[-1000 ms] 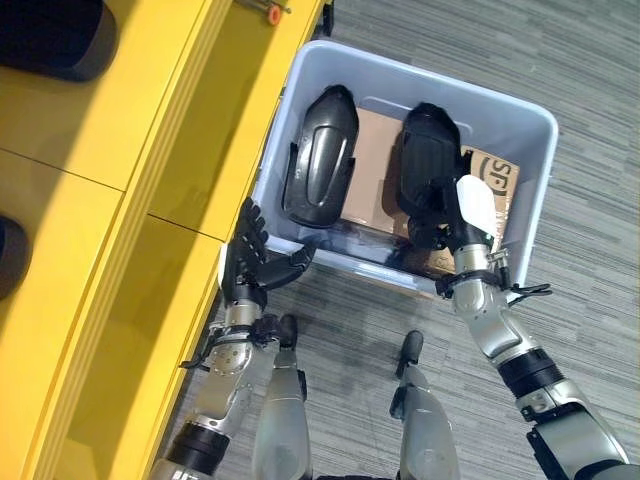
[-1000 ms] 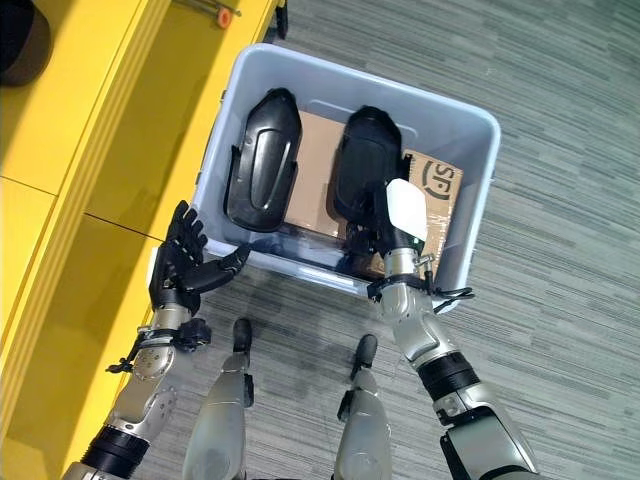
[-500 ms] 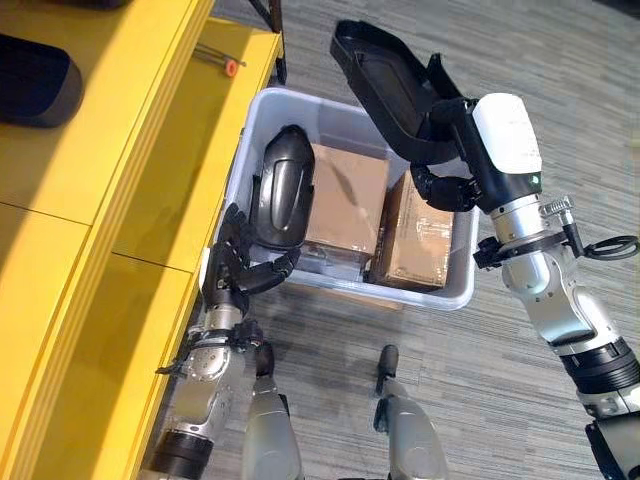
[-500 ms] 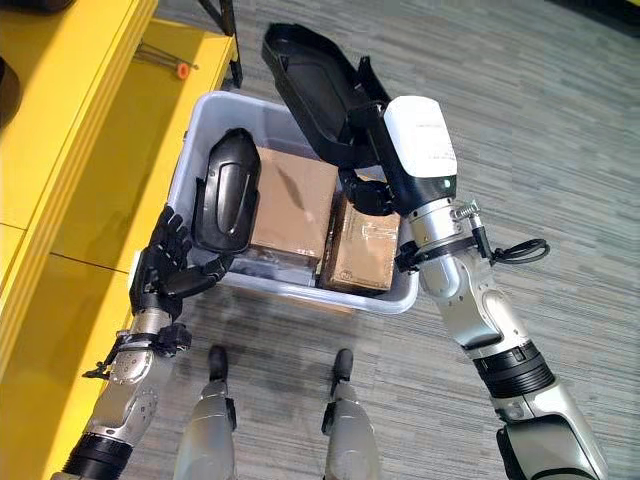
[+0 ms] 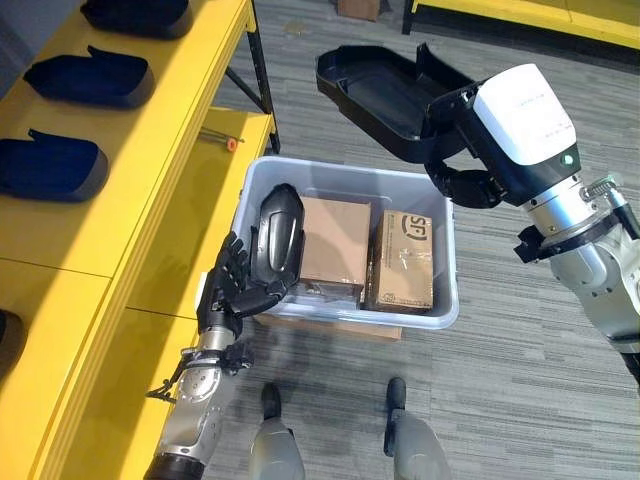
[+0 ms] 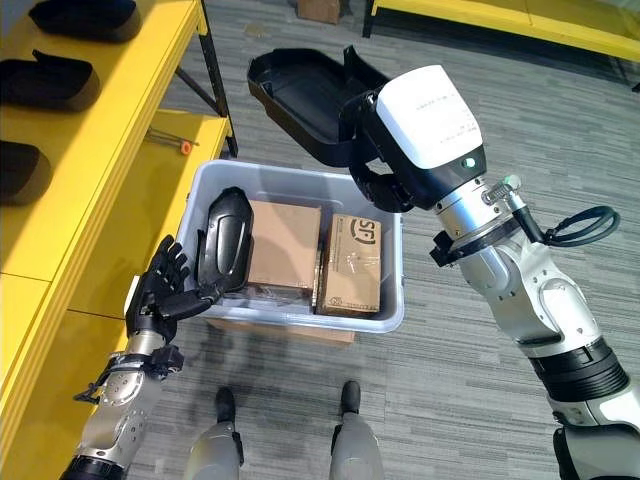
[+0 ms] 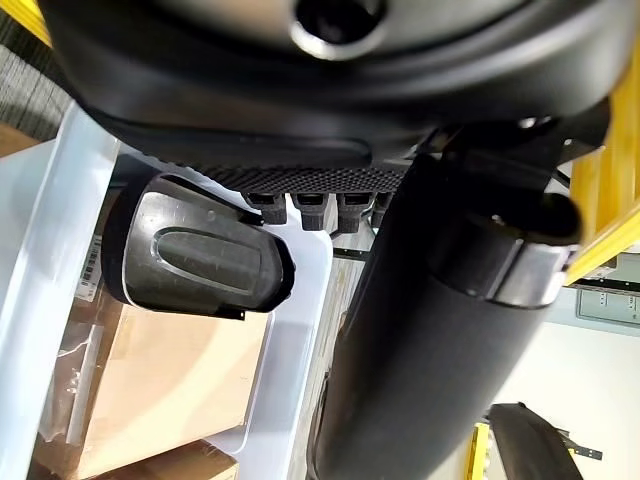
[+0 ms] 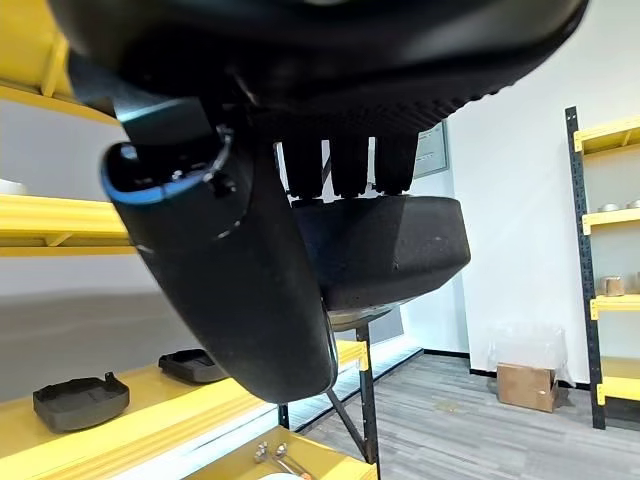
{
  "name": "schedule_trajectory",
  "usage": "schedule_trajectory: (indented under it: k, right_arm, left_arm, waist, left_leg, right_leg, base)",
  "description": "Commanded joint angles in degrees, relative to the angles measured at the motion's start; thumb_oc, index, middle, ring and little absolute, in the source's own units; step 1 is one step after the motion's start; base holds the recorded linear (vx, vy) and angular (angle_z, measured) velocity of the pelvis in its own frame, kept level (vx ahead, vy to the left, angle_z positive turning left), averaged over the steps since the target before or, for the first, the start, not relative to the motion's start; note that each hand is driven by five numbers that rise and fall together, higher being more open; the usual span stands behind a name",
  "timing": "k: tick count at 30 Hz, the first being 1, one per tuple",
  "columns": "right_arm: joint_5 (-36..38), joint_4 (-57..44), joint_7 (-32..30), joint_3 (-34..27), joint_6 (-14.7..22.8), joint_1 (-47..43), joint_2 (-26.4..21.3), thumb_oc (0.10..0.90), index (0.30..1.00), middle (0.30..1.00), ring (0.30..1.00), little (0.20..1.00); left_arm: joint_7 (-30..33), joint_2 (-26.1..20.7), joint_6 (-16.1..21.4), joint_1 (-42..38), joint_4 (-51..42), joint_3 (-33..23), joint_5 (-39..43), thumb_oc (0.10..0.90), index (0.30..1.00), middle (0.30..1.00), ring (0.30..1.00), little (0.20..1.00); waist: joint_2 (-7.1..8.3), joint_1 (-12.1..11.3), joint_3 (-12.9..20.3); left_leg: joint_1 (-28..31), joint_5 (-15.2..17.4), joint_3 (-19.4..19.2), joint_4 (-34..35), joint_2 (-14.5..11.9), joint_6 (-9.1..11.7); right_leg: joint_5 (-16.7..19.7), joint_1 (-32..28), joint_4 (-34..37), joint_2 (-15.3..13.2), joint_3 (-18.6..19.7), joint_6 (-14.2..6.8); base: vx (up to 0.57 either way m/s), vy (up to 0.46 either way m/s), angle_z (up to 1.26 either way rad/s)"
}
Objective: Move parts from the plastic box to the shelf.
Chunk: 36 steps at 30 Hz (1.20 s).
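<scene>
Two black moulded parts belong to the box. One glossy, oval black part (image 5: 277, 236) lies lengthwise along the left inner wall of the pale translucent plastic box (image 5: 440, 310), centre of the frame. The other, a hollow tray-like shell (image 5: 375, 92), is lifted high above the box in the upper middle, gripped by the right hand (image 5: 470, 150) with fingers curled over its edge. Two brown cardboard cartons (image 5: 334, 240) lie flat in the box. The left hand (image 5: 228, 295), fingers spread, rests at the box's lower-left corner. Three more dark parts (image 5: 52, 168) sit on the yellow shelf (image 5: 150, 160), upper left.
</scene>
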<state>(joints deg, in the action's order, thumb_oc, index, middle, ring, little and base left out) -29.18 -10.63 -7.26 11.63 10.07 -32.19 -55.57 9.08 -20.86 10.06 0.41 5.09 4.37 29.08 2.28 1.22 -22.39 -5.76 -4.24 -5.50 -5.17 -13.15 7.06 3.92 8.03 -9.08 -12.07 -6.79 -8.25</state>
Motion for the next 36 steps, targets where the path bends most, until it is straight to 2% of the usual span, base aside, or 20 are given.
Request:
schedule_trajectory:
  k: [1,4,5,7,8,10,11,12,13,14,15,17,19,20,23,24,26,29,32,36]
  right_arm:
    - [3.2,-2.2,-5.4,-1.2,1.2,-9.5,0.1,0.400,0.300,0.300,0.300,0.300]
    - [3.6,-1.8,-5.6,0.0,1.3,-11.3,0.3,0.400,0.300,0.300,0.300,0.300]
    - [4.2,-2.0,-6.5,0.5,1.8,-12.6,0.9,0.400,0.300,0.300,0.300,0.300]
    - [4.2,-1.4,-6.9,1.0,1.7,-13.4,1.1,0.400,0.300,0.300,0.300,0.300]
    - [4.3,-1.1,-8.0,0.3,1.7,-13.4,0.8,0.400,0.300,0.300,0.300,0.300]
    - [3.7,-1.5,-8.7,-0.5,1.8,-11.8,0.6,0.400,0.300,0.300,0.300,0.300]
    - [3.7,-1.6,-8.7,-0.7,1.8,-11.6,0.6,0.400,0.300,0.300,0.300,0.300]
    - [3.6,-2.5,-9.0,-2.0,2.1,-9.5,0.7,0.400,0.300,0.300,0.300,0.300]
    - [3.4,-3.1,-9.3,-3.0,2.3,-8.1,0.8,0.400,0.300,0.300,0.300,0.300]
    - [3.2,-3.1,-9.7,-3.8,2.0,-7.0,1.0,0.400,0.300,0.300,0.300,0.300]
    - [2.9,-3.6,-10.1,-5.3,1.6,-5.2,1.1,0.400,0.300,0.300,0.300,0.300]
    - [3.0,-4.0,-10.5,-6.7,1.3,-3.7,1.4,0.400,0.300,0.300,0.300,0.300]
    - [2.3,-4.5,-10.8,-8.5,0.2,-2.3,1.3,0.400,0.300,0.300,0.300,0.300]
    - [2.3,-5.1,-10.8,-9.5,0.1,-1.5,1.7,0.400,0.300,0.300,0.300,0.300]
    - [2.0,-6.1,-10.2,-11.8,0.0,1.2,2.4,0.400,0.300,0.300,0.300,0.300]
    - [2.5,-6.0,-10.2,-12.8,-0.1,2.5,3.0,0.400,0.300,0.300,0.300,0.300]
    - [2.2,-5.8,-10.2,-13.3,-0.2,2.7,3.2,0.400,0.300,0.300,0.300,0.300]
    - [1.5,-5.5,-9.5,-12.6,-0.3,3.8,5.2,0.400,0.300,0.300,0.300,0.300]
    - [1.1,-5.6,-9.0,-12.5,-0.3,4.4,6.0,0.400,0.300,0.300,0.300,0.300]
    - [0.6,-5.7,-8.0,-11.9,-0.4,5.4,7.7,0.400,0.300,0.300,0.300,0.300]
  left_arm:
    - [0.0,-0.8,4.9,2.9,-3.4,-1.3,1.8,0.900,1.000,1.000,1.000,1.000]
    - [0.3,-0.4,5.1,3.5,-3.7,-2.0,1.6,0.900,1.000,1.000,1.000,1.000]
    - [0.6,0.7,5.5,5.4,-3.9,-3.2,2.6,0.900,1.000,1.000,1.000,1.000]
    - [0.7,1.3,5.5,5.8,-3.9,-3.3,2.9,0.900,1.000,1.000,1.000,1.000]
    - [0.6,1.4,5.4,5.9,-3.5,-3.1,2.1,0.900,1.000,1.000,1.000,1.000]
    - [-0.2,1.2,5.4,5.9,-2.9,-2.6,1.8,0.900,1.000,1.000,1.000,1.000]
    - [-0.2,1.2,5.4,5.9,-2.9,-2.6,1.8,0.900,1.000,1.000,1.000,1.000]
    - [-0.8,1.4,5.2,5.6,-2.5,-1.7,2.0,0.900,1.000,1.000,1.000,1.000]
    - [-1.2,1.6,5.1,5.2,-2.4,-1.0,2.2,0.900,1.000,1.000,1.000,1.000]
    - [-1.6,1.8,4.8,4.8,-2.3,-0.5,2.6,0.900,1.000,1.000,1.000,1.000]
    - [-1.9,2.0,4.6,3.6,-2.5,1.0,2.9,0.900,1.000,1.000,1.000,1.000]
    - [-2.0,2.1,4.5,2.6,-2.6,1.9,3.0,0.900,1.000,1.000,1.000,1.000]
    - [-2.0,1.8,4.3,1.6,-2.8,2.8,2.8,0.900,1.000,1.000,1.000,1.000]
    - [-2.2,2.2,4.1,1.3,-3.2,2.9,2.6,0.900,1.000,1.000,1.000,1.000]
    - [-2.8,2.0,4.0,1.7,-3.6,3.2,2.1,0.900,1.000,1.000,1.000,1.000]
    - [-3.0,1.8,4.0,2.0,-3.2,3.1,1.6,0.900,1.000,1.000,1.000,1.000]
    - [-3.2,1.2,4.1,2.4,-3.6,2.4,1.1,0.900,1.000,1.000,1.000,1.000]
    - [-3.0,1.5,4.1,3.5,-3.7,1.4,0.5,0.900,1.000,1.000,1.000,1.000]
    - [-3.1,1.9,4.1,4.1,-4.0,1.2,0.3,0.900,1.000,1.000,1.000,1.000]
    - [-3.2,2.0,3.9,5.1,-4.7,0.8,-0.8,0.900,1.000,1.000,1.000,1.000]
  waist:
    - [-0.28,-2.1,6.8]
    - [-0.77,-2.4,6.1]
    - [-1.36,-3.8,5.0]
    - [-1.95,-4.1,4.7]
    - [-2.70,-4.8,4.1]
    - [-2.36,-4.7,4.0]
    - [-2.33,-4.6,4.0]
    - [-2.24,-3.9,4.2]
    - [-1.82,-3.0,4.5]
    - [-2.01,-2.2,4.8]
    - [-2.16,-0.6,5.3]
    - [-2.39,0.3,5.4]
    - [-3.01,1.3,5.6]
    - [-3.61,2.1,6.0]
    - [-3.90,2.2,6.3]
    - [-3.70,1.8,6.0]
    - [-3.48,1.2,5.9]
    - [-2.70,-0.1,7.0]
    - [-2.04,-0.6,7.9]
    - [-0.60,-1.6,9.6]
  left_leg:
    - [-1.8,-3.1,-0.8,-1.9,-6.3,-0.3]
    - [-2.1,-5.1,-0.3,-1.1,-7.0,0.1]
    - [-3.1,-10.4,0.7,1.7,-7.8,1.6]
    - [-4.0,-12.6,1.2,3.3,-7.8,1.8]
    - [-6.3,-15.4,-0.7,4.8,-6.9,1.8]
    - [-6.8,-12.8,-1.9,2.2,-5.4,1.1]
    - [-6.9,-12.6,-1.7,1.9,-5.3,1.1]
    - [-6.1,-7.3,-2.5,-4.9,-4.6,-0.2]
    - [-4.6,-3.5,-3.8,-9.5,-5.4,0.2]
    - [-3.4,-1.8,-4.9,-9.3,-5.7,0.1]
    - [-0.1,0.2,-8.3,-13.8,-8.3,0.0]
    - [1.4,1.1,-8.6,-15.9,-9.7,0.1]
    - [3.8,5.2,-8.8,-12.4,-7.7,-0.2]
    - [4.5,7.7,-10.8,-9.9,-6.9,-0.6]
    - [4.8,8.5,-12.2,-7.3,-5.9,-1.0]
    - [3.8,9.2,-11.5,-7.7,-4.1,-1.5]
    - [3.7,9.4,-11.6,-7.2,-3.1,-1.5]
    - [4.7,9.9,-11.2,-4.1,0.4,-2.6]
    - [4.6,10.2,-10.5,-3.4,1.8,-2.9]
    - [3.6,10.9,-8.7,-2.4,5.5,-4.3]
  right_leg:
    - [-16.5,0.4,-15.9,2.8,-1.1,4.5]
    - [-17.0,1.4,-16.6,3.8,-1.5,5.4]
    - [-17.8,1.6,-16.0,4.9,-3.0,6.1]
    - [-17.5,1.7,-15.5,5.3,-4.1,6.7]
    - [-17.3,1.1,-14.5,4.5,-7.0,7.1]
    - [-16.7,0.8,-13.6,2.9,-8.7,7.2]
    - [-16.7,0.7,-13.6,2.8,-8.8,7.2]
    - [-15.2,0.7,-12.1,1.3,-10.9,7.4]
    - [-15.9,0.2,-12.1,0.6,-11.5,7.4]
    - [-15.8,0.2,-11.9,0.1,-12.6,7.3]
    - [-15.2,0.6,-12.8,-1.5,-15.6,7.4]
    - [-15.0,1.1,-14.2,-2.7,-16.9,7.4]
    - [-13.7,2.5,-16.2,-5.3,-18.5,5.8]
    - [-12.8,2.5,-16.5,-6.2,-19.2,5.0]
    - [-11.2,2.1,-16.6,-8.2,-19.7,3.6]
    - [-9.1,1.1,-15.6,-10.3,-20.3,2.6]
    - [-7.1,1.0,-14.8,-12.0,-21.0,1.4]
    - [-3.4,-1.1,-10.5,-14.1,-22.4,-0.7]
    - [-1.5,-2.3,-8.3,-15.2,-23.5,-1.8]
    - [3.0,-4.4,-4.5,-17.4,-25.6,-3.9]
  base:
    - [-0.24,-0.223,0.07]
    - [-0.19,-0.194,0.01]
    - [-0.19,-0.253,-0.05]
    - [-0.20,-0.233,0.36]
    - [-0.19,-0.212,0.86]
    - [-0.17,-0.180,0.83]
    - [-0.20,-0.135,1.20]
    - [-0.15,-0.157,1.34]
    - [-0.19,-0.157,0.95]
    - [-0.13,-0.043,0.95]
    - [-0.12,0.024,1.39]
    - [-0.10,0.086,1.68]
    - [-0.07,0.205,0.82]
    - [-0.01,0.239,0.76]
    - [0.02,0.223,1.06]
    - [0.01,0.208,0.64]
    - [0.02,0.228,0.10]
    - [0.06,0.192,0.39]
    - [0.06,0.109,0.27]
    - [0.07,0.148,0.25]
